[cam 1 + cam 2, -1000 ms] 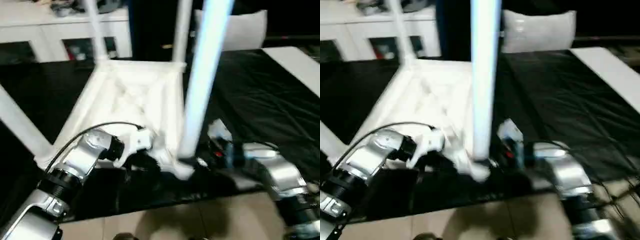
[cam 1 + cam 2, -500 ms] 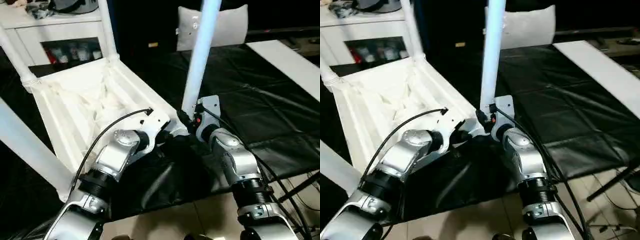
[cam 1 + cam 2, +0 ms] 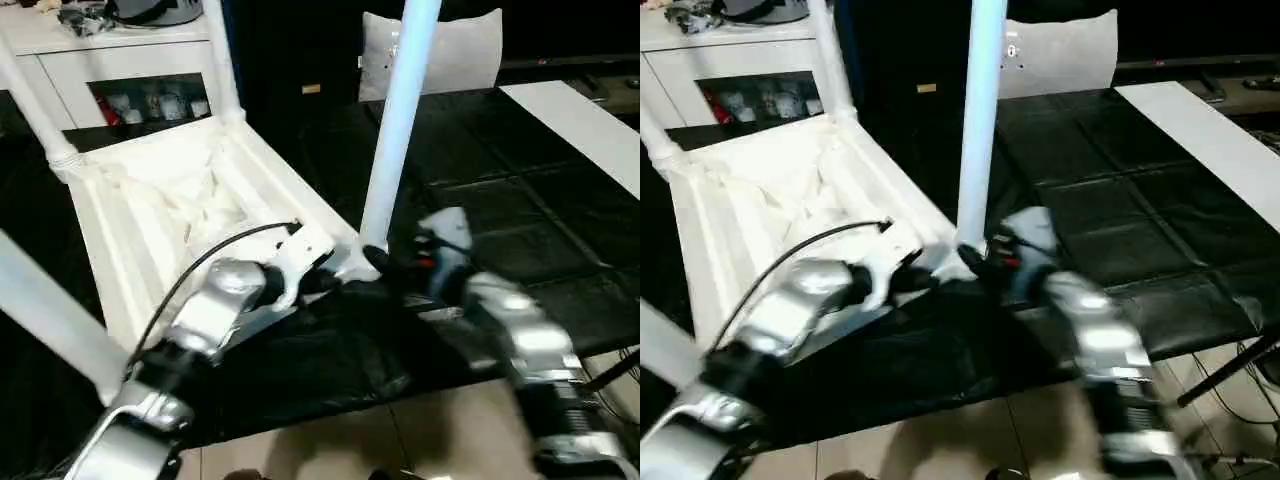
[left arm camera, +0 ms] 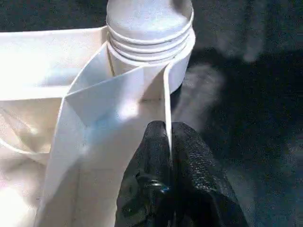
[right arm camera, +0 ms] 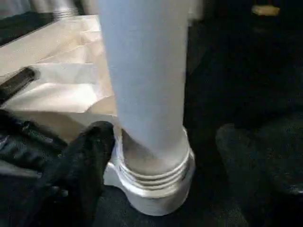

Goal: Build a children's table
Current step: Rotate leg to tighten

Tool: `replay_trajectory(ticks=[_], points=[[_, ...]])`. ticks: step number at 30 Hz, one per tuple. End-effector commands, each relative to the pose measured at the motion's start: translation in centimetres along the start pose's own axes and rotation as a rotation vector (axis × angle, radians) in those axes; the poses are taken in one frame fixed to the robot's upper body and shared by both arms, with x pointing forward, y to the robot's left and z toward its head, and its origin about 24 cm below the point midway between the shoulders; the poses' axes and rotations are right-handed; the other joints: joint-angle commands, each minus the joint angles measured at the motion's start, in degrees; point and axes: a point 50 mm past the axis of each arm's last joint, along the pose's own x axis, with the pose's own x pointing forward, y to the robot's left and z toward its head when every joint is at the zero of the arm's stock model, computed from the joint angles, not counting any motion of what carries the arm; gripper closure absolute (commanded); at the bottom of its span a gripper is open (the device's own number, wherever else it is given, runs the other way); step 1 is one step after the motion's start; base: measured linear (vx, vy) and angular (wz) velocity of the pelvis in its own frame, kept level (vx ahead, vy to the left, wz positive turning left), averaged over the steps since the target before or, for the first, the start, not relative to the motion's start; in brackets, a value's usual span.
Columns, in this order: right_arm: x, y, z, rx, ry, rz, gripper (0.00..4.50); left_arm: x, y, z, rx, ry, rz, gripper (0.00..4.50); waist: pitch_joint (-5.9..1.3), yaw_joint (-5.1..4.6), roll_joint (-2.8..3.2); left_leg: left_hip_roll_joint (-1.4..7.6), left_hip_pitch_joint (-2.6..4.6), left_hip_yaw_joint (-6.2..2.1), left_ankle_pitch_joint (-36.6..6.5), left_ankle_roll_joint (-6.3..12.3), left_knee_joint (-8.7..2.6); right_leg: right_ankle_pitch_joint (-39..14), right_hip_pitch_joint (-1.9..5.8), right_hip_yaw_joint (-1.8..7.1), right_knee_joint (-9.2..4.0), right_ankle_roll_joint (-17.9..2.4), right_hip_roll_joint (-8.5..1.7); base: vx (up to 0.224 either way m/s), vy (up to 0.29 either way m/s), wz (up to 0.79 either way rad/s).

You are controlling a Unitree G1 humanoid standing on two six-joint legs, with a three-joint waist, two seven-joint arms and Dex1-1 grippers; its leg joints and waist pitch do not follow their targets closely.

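The white table top (image 3: 160, 215) lies upside down on the black cover, ribbed underside up. Three legs (image 3: 222, 60) stand in its other corner sockets. A further leg (image 3: 395, 140) stands upright in the near right socket (image 5: 154, 184). My left gripper (image 4: 168, 127) is shut on the thin rim wall of the top, just beside that socket (image 4: 149, 42). My right gripper (image 5: 169, 130) is open around the base of the near right leg (image 5: 147, 80). One finger (image 5: 90, 156) sits against the leg's side; the other stands a little off it.
A grey-white cushion (image 3: 440, 50) leans at the back. A white shelf unit (image 3: 130, 65) stands at the back left, and a white board (image 3: 590, 125) lies at the right. The black cover (image 3: 520, 220) ends at a front edge over tiled floor (image 3: 330, 440).
My right forearm has swung out to the right while its gripper stays at the leg's base. The left gripper keeps its hold on the rim. The camera has shifted slightly.
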Motion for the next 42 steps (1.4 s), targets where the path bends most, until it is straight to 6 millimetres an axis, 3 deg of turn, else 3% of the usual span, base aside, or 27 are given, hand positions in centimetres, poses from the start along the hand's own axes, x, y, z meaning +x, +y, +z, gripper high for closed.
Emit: replay_trajectory(ticks=[1, 6, 11, 16, 19, 31, 38, 42], points=[[-0.8, 0.3, 0.6, -0.057, -0.005, 0.124, 0.6, -0.4, -0.8, 0.7, 0.077, -0.02, -0.125, 4.5, -4.41, 0.38, -0.4, 1.62, -0.65, 0.25, -5.5, 5.77, -3.61, -17.0, 4.54, 3.58, -4.31, -7.0, -2.92, 0.0, 0.0, 0.0], [-2.0, 0.7, 0.7, -0.111, 0.032, 0.317, 0.6, -1.7, -1.0, -0.2, 0.162, 0.034, -0.282, 4.5, -4.45, 1.26, -0.43, 1.69, -0.42, 0.21, -6.6, 5.59, -3.71, -19.0, 4.5, 3.51, -4.57, -6.7, -2.93, 0.0, 0.0, 0.0], [-2.4, 1.4, 0.7, -0.135, 0.052, 0.464, 0.6, -2.8, -1.2, -0.7, 0.217, 0.071, -0.4, 4.5, -4.62, 2.17, -0.36, 2.06, -0.28, 0.25, -5.5, 5.59, -3.66, -16.6, 4.3, 3.7, -3.99, -8.0, -3.02, 0.0, 0.0, 0.0], [-2.1, 2.4, -0.1, -0.107, 0.102, 0.619, 1.04, -3.5, -1.7, -1.0, 0.276, 0.139, -0.538, 4.5, -4.64, 2.65, -0.44, 2.19, -0.3, 0.3, -6.0, 5.04, -3.74, -16.5, 4.33, 3.79, -3.82, -8.6, -3.08, 0.0, 0.0, 0.0], [-1.9, 2.6, -0.2, -0.102, 0.109, 0.641, 1.16, -3.4, -1.8, -1.0, 0.289, 0.146, -0.562, 4.5, -4.61, 2.98, -0.48, 2.18, -0.12, 0.32, -6.6, 4.32, -3.81, -18.8, 4.28, 3.76, -4.1, -8.0, -3.17, 0.0, 0.0, 0.0], [-1.4, 3.0, -0.3, -0.066, 0.112, 0.692, 2.31, -2.9, -1.8, -0.8, 0.313, 0.146, -0.564, 4.5, -4.74, 3.4, -0.62, 2.09, -0.33, 0.29, -5.5, 3.78, -3.73, -19.9, 4.42, 3.65, -4.17, -6.5, -3.15, 0.0, 0.0, 0.0], [-1.5, 3.4, -0.5, -0.012, 0.113, 0.718, 2.55, -3.0, -1.6, -1.0, 0.281, 0.139, -0.529, 4.5, -4.8, 3.42, -0.7, 2.09, -0.31, 0.3, -5.2, 3.76, -3.69, -19.6, 4.42, 3.65, -4.12, -6.4, -3.11, 0.0, 0.0, 0.0], [-1.0, 3.9, -0.9, 0.033, 0.106, 0.639, 2.57, -2.6, -1.0, -0.7, 0.205, 0.096, -0.41, 4.5, -4.69, 3.44, -0.62, 2.07, -0.31, 0.31, -5.4, 3.36, -3.75, -20.4, 4.4, 3.64, -4.25, -6.2, -3.16, 0.0, 0.0, 0.0]])
